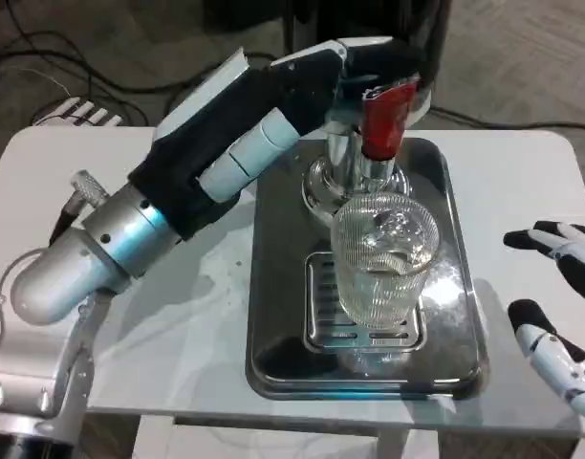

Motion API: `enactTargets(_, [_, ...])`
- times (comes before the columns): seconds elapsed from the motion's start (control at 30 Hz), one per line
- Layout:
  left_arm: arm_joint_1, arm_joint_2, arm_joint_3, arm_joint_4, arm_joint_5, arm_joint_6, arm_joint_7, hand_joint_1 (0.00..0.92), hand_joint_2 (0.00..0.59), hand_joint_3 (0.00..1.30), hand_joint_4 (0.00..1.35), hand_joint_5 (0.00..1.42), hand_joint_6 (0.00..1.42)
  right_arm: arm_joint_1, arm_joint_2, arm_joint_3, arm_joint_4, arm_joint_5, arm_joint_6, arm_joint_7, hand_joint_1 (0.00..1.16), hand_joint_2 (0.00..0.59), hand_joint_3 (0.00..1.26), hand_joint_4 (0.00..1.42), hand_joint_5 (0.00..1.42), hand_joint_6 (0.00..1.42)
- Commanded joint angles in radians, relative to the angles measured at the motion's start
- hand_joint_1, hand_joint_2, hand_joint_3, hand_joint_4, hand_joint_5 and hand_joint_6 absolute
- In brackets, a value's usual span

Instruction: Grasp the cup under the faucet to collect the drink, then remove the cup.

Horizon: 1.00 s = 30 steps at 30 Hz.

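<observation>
A clear ribbed glass cup (383, 260) stands upright on the slotted drip grate (321, 306) of a shiny metal tray (270, 287), just below the chrome faucet (355, 167). The faucet carries a red lever handle (385, 120). My left arm reaches across from the left, and my left hand (355, 67) lies over the top of the red handle with its dark fingers mostly open. My right hand (560, 306) waits at the right table edge, fingers apart and holding nothing, well clear of the cup. I cannot tell how much liquid is in the cup.
The white table (178, 306) has bare room left of the tray and between the tray and my right hand. A dark dispenser body (369, 19) stands behind the faucet. Cables lie on the floor at the back left.
</observation>
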Motion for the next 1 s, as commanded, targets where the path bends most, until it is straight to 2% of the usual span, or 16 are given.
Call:
enactTargets(0.03, [-0.012, 0.030, -0.030, 0.036, 0.043, 0.001, -0.032, 0.000, 0.076, 0.30, 0.21, 0.22, 0.27, 0.020, 0.005, -0.007, -0.016, 0.016, -0.018, -0.017, 0.15, 0.479, 0.18, 0.07, 0.05, 0.24])
enactTargets(0.6, [-0.031, 0.105, -0.112, 0.062, 0.152, -0.093, -0.061, 0.000, 0.041, 0.29, 0.18, 0.19, 0.23, 0.042, 0.016, -0.030, -0.021, 0.062, -0.016, -0.028, 0.15, 0.478, 0.18, 0.08, 0.05, 0.25])
enactTargets(0.77, [-0.030, 0.132, -0.127, 0.066, 0.187, -0.122, -0.061, 0.000, 0.029, 0.28, 0.17, 0.17, 0.22, 0.030, 0.032, -0.038, 0.010, 0.148, -0.002, -0.026, 0.17, 0.426, 0.11, 0.08, 0.06, 0.29])
enactTargets(0.83, [-0.027, 0.138, -0.129, 0.067, 0.190, -0.129, -0.059, 0.000, 0.030, 0.28, 0.17, 0.17, 0.22, 0.025, 0.040, -0.038, 0.032, 0.189, -0.003, -0.033, 0.23, 0.387, 0.08, 0.06, 0.06, 0.32])
enactTargets(0.9, [-0.024, 0.143, -0.131, 0.067, 0.189, -0.133, -0.057, 0.000, 0.029, 0.28, 0.17, 0.17, 0.22, 0.024, 0.045, -0.035, 0.046, 0.213, -0.010, -0.043, 0.27, 0.374, 0.05, 0.06, 0.06, 0.32])
enactTargets(1.0, [-0.018, 0.153, -0.129, 0.062, 0.189, -0.137, -0.047, 0.000, 0.025, 0.28, 0.16, 0.17, 0.22, 0.023, 0.061, 0.008, 0.059, 0.208, -0.034, -0.078, 0.32, 0.359, 0.03, 0.04, 0.05, 0.31])
